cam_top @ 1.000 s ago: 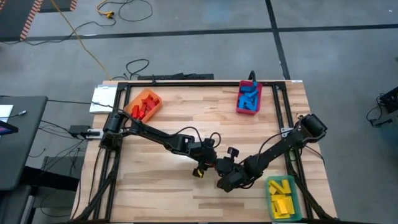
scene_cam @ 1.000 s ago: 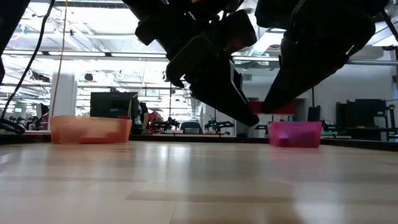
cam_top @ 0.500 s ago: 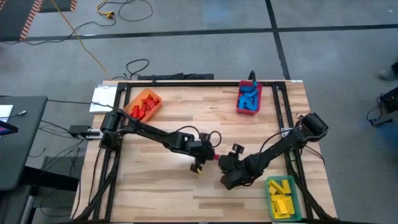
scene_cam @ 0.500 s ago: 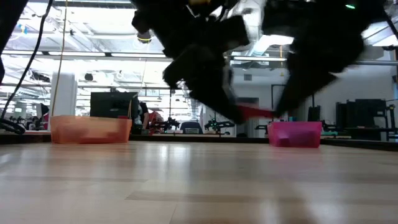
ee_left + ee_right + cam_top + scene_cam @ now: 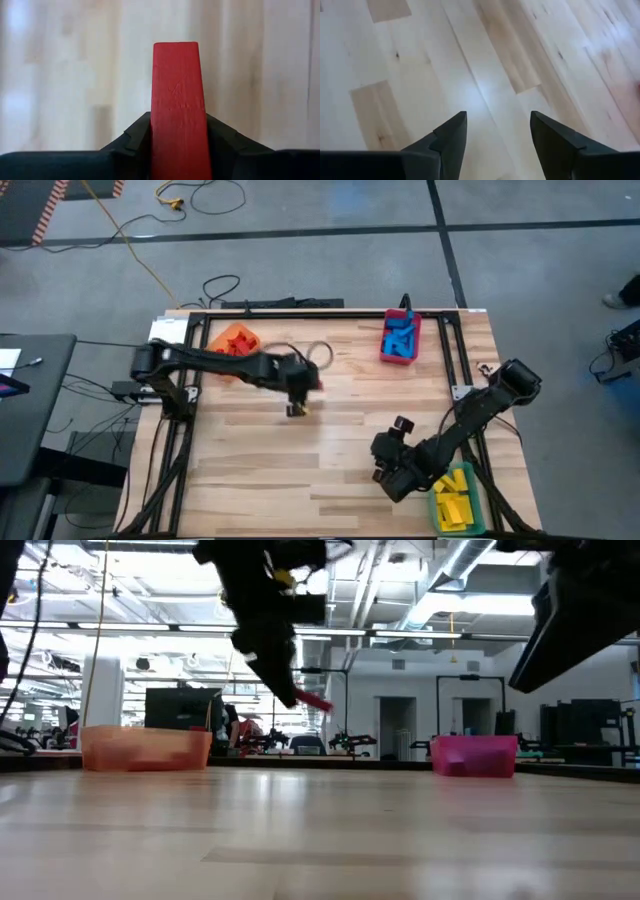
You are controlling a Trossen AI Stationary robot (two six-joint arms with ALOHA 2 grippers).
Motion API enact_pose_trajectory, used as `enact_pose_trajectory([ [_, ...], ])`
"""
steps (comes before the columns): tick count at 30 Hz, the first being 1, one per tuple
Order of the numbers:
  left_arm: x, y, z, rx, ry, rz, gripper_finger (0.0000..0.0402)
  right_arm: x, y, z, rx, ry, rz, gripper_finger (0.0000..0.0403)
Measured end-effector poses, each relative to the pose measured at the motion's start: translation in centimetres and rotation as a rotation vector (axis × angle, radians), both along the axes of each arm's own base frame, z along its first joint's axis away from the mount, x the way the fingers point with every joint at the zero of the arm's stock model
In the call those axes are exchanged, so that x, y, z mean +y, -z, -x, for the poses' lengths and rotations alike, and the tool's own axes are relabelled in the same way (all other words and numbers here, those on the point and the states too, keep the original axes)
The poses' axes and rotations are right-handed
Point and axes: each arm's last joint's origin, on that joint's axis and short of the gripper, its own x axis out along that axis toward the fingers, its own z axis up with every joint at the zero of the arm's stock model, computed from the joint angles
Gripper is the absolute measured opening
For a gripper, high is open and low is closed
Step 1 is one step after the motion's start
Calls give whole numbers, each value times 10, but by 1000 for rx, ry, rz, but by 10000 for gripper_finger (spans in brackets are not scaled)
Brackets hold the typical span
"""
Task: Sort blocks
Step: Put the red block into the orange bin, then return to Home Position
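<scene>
Left gripper (image 5: 177,145) clamps red block (image 5: 177,107) — seemingly above table (image 5: 340,385).

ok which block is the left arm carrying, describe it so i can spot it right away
Start at the orange bin in the table's far left corner; the left gripper is above bare wood just inboard of it. Clamped between its fingers is a single red block, sticking out past the tips. Every other block in view lies in a bin; this one is held off the table.

A large industrial lab hall: exposed ceiling ducts (image 5: 440,580), concrete floor (image 5: 300,260) with trailing cables (image 5: 190,195), distant workstations.
</scene>
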Motion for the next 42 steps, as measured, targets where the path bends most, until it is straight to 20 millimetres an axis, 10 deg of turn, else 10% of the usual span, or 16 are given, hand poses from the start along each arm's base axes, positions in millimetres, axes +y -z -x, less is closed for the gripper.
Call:
enact_pose_trajectory([
  [9, 68, -46, 97, -46, -400, -84, 122, 17, 1, 19, -39, -13, 40, 217],
  [21, 126, -14, 220, -38, -896, -4, 122, 27, 0, 32, -89, -23, 81, 214],
  [30, 141, 14, 248, 48, -1015, 98, 165, 28, 0, 31, -99, -16, 72, 214],
  [42, 143, 1, 241, -6, -957, 95, 218, 28, 0, 33, -97, -13, 74, 214],
])
